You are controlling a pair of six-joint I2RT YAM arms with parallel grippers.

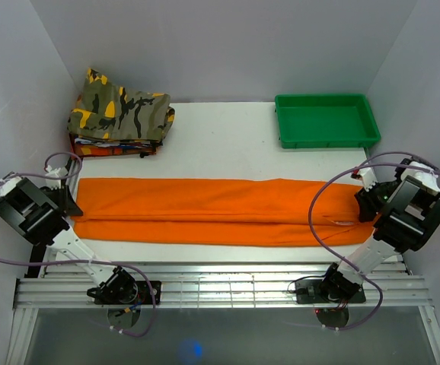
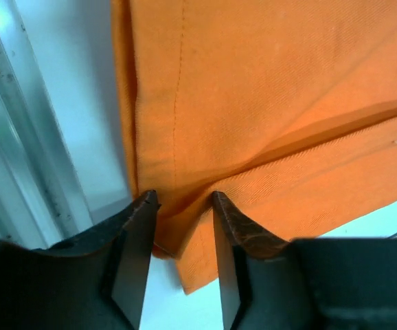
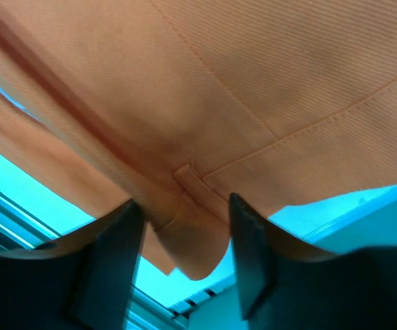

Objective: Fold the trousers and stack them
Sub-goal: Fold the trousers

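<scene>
**Trousers (image 1: 212,211) laid flat, one claw at each end, both slack**

The orange trousers are spread lengthwise across the near half of the white worktop (image 1: 227,137), parallel to its near edge. They are folded leg on leg into one long band that runs from close to the left edge almost to the right edge. A long crease is seen along the middle of the band.

The left gripper (image 2: 183,199) is placed at the left end of the band, low over the cloth. Its jaws are parted and nothing is clamped. The hemmed end corner of the trousers lies in the gap between the two fingers (image 2: 133,254) and is loose, not pinched. The stitched hem line is seen just above the fingertips, and bare worktop is seen under the corner.

The right gripper (image 3: 183,206) is placed at the right end, by the near right corner of the worktop. Its jaws are also spread, with no grip on the fabric. A rounded cloth corner with a small stitched loop (image 3: 188,175) lies between the fingers (image 3: 112,261), and daylight is seen on both sides of it.

A green tray (image 1: 326,122) sits at the far right corner, well apart from the trousers. A folded camouflage garment (image 1: 121,110) tops a stack at the far left corner, just beyond the left end of the band and not touching it.
</scene>
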